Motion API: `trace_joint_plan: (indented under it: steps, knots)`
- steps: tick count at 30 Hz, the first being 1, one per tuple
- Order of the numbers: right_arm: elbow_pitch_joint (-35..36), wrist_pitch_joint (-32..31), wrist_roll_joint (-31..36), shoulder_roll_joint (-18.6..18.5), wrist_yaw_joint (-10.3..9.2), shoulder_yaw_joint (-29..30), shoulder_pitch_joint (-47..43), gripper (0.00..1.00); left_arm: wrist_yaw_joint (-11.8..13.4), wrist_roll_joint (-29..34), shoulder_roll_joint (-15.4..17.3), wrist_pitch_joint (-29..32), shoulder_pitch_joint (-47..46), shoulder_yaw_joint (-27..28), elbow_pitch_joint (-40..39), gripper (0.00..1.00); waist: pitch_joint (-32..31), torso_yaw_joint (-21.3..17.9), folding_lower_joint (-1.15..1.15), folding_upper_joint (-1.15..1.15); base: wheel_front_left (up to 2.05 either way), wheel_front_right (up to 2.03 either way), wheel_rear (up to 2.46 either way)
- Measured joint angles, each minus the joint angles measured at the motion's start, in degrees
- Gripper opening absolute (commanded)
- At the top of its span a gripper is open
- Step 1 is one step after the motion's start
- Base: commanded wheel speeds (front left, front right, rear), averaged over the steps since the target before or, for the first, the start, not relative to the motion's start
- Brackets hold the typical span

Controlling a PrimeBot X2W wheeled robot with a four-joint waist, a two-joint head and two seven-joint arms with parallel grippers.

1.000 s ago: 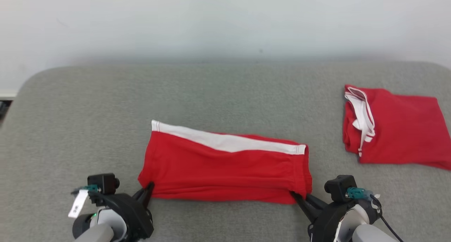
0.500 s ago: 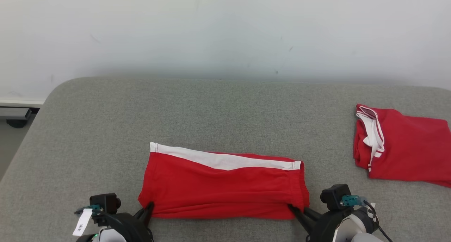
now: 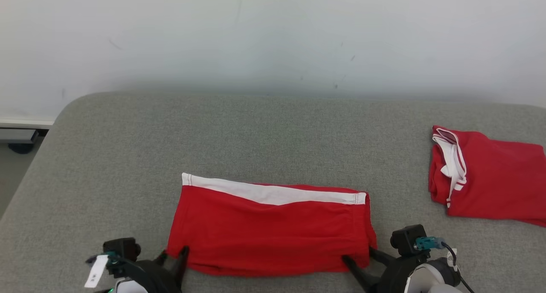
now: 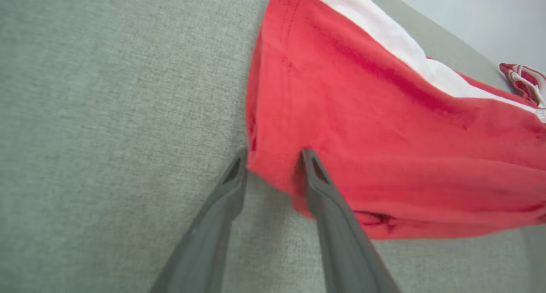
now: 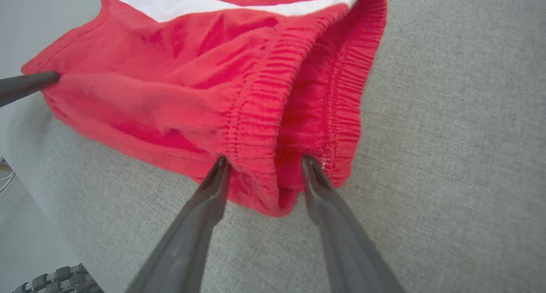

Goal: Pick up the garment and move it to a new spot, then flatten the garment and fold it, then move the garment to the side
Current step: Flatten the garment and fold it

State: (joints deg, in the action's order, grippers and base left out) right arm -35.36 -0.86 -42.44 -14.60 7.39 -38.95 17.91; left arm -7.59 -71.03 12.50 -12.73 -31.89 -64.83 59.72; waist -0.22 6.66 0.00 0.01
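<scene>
L gripper [image 3: 174,255] and R gripper [image 3: 359,255], fingers parted and not pinching, straddle the near corners of the folded red garment [image 3: 268,229]. It lies flat, front-centre on the gray pad [image 3: 256,135]. A 2nd red garment [image 3: 495,178] sits farther back, at right.

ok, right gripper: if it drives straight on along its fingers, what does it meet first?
The folded red shorts: their elastic waistband corner lies between the open fingers of the right gripper, so it would likely push into that cloth at once.
</scene>
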Motion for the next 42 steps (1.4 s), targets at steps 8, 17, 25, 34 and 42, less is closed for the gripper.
trace_joint_plan:
  steps: [8, 17, 25, 34, 42]
  knots:
    - [3.66, 0.2, -4.9, -0.3, 0.0, -0.81, -1.96, 1.0, 0.03, -0.74, 0.31, -1.0, 2.58, 0.74, 1.03, 1.0, -1.97, 0.05, 0.0, 0.0, 0.0, 0.0, 0.0]
    - [11.07, 3.54, -10.15, -3.75, 0.0, 1.6, -4.77, 1.0, 2.18, 2.65, 3.24, -1.44, 3.53, 0.87, -1.14, 1.0, -4.49, 0.02, 0.0, 0.0, 0.0, 0.0, 0.0]
    - [13.08, 10.12, -6.62, -6.26, -3.58, 6.19, -4.74, 1.0, 8.86, 6.87, 6.82, -1.45, 3.54, 4.19, -5.81, 1.0, -5.8, -0.91, 0.0, -0.01, 0.0, 0.0, 0.0]
    - [14.9, 14.02, -1.19, -8.31, -11.07, 8.62, -6.46, 1.0, 14.67, 15.43, 10.56, -1.46, 5.35, 6.41, -11.95, 1.0, -5.74, -1.75, 0.0, 0.0, 0.0, 0.0, 0.0]
    - [16.74, 14.6, -0.32, -9.02, -13.02, 11.31, -10.6, 1.0, 14.71, 20.07, 12.48, -1.53, 9.6, 10.4, -17.56, 1.0, -5.62, 0.0, 0.0, -0.01, 0.0, 0.0, 0.0]
